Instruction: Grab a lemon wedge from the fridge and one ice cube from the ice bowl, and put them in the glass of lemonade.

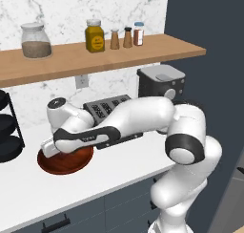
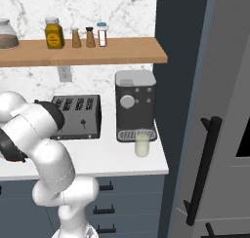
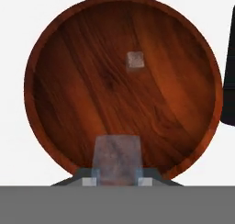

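the hand view looks down into the ice bowl (image 3: 55, 71), where the gripper (image 3: 116, 178) pinches one ice cube (image 3: 116, 158) while another cube (image 3: 135, 60) lies on the wood. the right base view has the glass of lemonade (image 2: 142, 143) at the coffee machine (image 2: 135, 105); no label is readable

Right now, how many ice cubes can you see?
2. One ice cube sits between the gripper's fingertips, above the near edge of the ice bowl. The other ice cube lies on the bowl's floor, farther in. The arm covers part of the bowl from the base cameras.
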### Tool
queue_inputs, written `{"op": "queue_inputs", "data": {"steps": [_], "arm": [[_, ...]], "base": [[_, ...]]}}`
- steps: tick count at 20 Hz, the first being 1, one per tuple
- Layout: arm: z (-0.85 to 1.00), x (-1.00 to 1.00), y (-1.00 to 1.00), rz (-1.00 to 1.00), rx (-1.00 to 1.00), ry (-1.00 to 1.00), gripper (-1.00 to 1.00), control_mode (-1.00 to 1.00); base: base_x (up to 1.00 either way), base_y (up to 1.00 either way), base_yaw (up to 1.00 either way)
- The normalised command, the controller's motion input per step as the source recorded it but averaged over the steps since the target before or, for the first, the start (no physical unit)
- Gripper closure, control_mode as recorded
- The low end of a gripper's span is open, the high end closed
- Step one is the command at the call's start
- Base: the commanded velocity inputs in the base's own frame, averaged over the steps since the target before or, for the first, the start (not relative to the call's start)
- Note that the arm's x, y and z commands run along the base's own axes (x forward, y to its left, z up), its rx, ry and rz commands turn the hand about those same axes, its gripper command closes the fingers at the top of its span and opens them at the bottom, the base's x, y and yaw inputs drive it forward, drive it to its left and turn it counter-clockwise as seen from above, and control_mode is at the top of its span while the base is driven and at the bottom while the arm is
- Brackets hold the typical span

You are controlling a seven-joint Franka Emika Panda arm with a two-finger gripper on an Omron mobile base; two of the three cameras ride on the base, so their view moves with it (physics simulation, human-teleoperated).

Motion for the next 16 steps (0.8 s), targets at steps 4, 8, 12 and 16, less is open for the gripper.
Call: {"op": "queue_inputs", "data": {"steps": [4, 8, 12, 16], "arm": [[0.46, -0.52, -1.00, 0.00, 0.03, -0.13, 1.00, -1.00], [0.62, -0.50, -1.00, 0.00, 0.02, -0.11, 1.00, -1.00], [0.64, -0.41, -1.00, 0.00, 0.01, -0.08, 1.00, -1.00], [0.58, -0.35, -1.00, 0.00, 0.01, -0.09, 1.00, -1.00]], "base": [[0.00, 0.00, 0.00], [0.00, 0.00, 0.00], [0.00, 0.00, 0.00], [0.00, 0.00, 0.00]]}}
